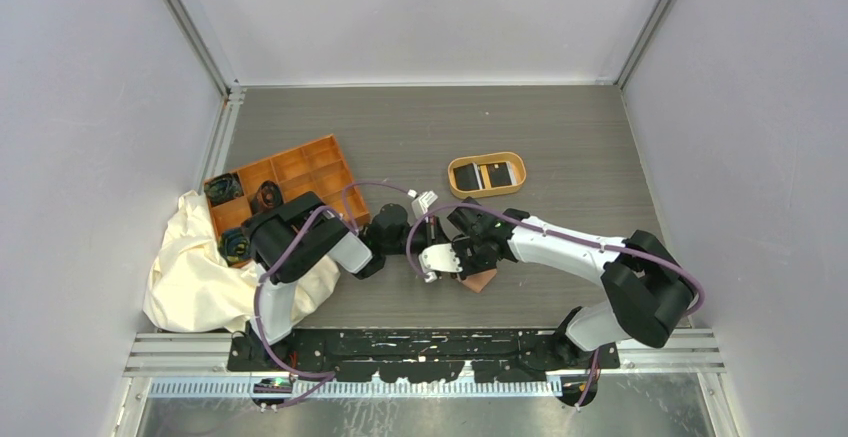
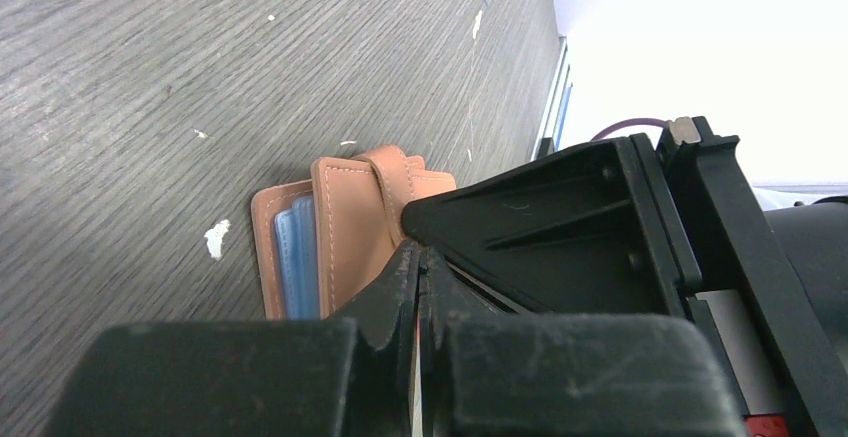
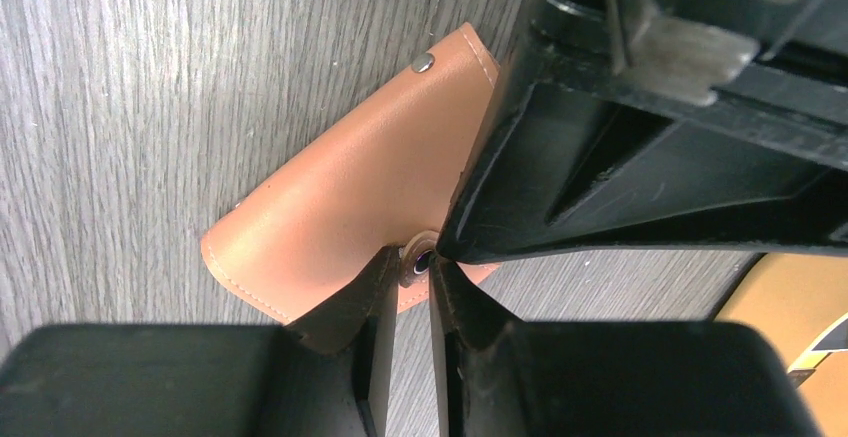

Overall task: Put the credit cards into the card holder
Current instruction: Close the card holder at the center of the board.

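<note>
The card holder lies on the table in front of both arms, pinkish-brown and partly folded open. In the left wrist view it shows bluish pockets. My right gripper is pinched on its flap at the snap ring. My left gripper is shut on a thin credit card seen edge-on as a white sliver, and its tip is at the holder's upper edge. In the top view that card is hidden by the grippers. More credit cards, mostly black, lie in the oval tan tray.
An orange compartment tray holding small dark items stands at the left. A crumpled cream cloth lies beside and under it. Grey walls close in the table on three sides. The two grippers are nearly touching.
</note>
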`<action>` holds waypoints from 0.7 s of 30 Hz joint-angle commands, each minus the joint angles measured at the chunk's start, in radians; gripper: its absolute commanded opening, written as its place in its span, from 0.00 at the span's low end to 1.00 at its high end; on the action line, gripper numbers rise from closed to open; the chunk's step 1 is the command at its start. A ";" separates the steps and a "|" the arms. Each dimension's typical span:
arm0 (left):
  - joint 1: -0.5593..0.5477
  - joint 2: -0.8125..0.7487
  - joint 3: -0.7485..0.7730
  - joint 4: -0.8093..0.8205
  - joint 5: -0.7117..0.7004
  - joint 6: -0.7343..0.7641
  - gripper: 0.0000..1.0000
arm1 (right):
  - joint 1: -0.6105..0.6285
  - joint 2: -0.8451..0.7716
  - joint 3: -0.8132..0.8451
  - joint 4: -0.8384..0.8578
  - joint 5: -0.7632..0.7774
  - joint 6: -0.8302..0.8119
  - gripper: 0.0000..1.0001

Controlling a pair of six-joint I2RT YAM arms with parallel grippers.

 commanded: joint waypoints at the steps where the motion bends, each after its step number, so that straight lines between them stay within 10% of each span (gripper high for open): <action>1: -0.012 0.012 0.031 0.067 -0.013 -0.006 0.00 | 0.012 0.045 -0.024 -0.157 -0.077 0.071 0.25; 21: -0.036 0.019 0.027 0.038 -0.042 0.026 0.00 | -0.067 0.026 0.070 -0.139 -0.171 0.240 0.40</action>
